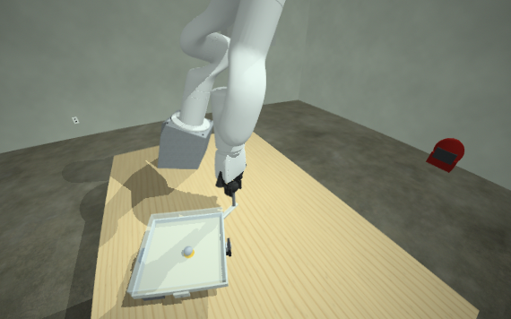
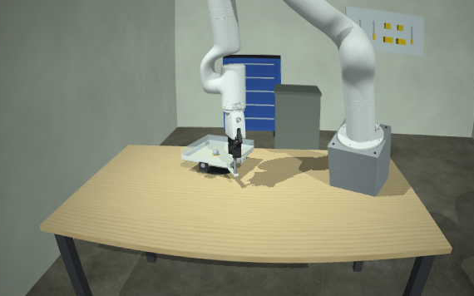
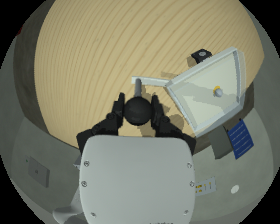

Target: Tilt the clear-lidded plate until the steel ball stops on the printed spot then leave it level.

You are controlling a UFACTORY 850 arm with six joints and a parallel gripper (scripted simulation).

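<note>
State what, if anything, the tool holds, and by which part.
The tool is shut on the plate's corner handle, a thin grey rod rising from the plate; it grips the rod's upper end.

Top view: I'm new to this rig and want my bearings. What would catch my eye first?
The big white arm fills the middle, rising from a grey block at the table's far end. Its black claw grips a thin handle at the corner of a clear-lidded plate. Inside, a steel ball sits partly over an orange spot.
</note>
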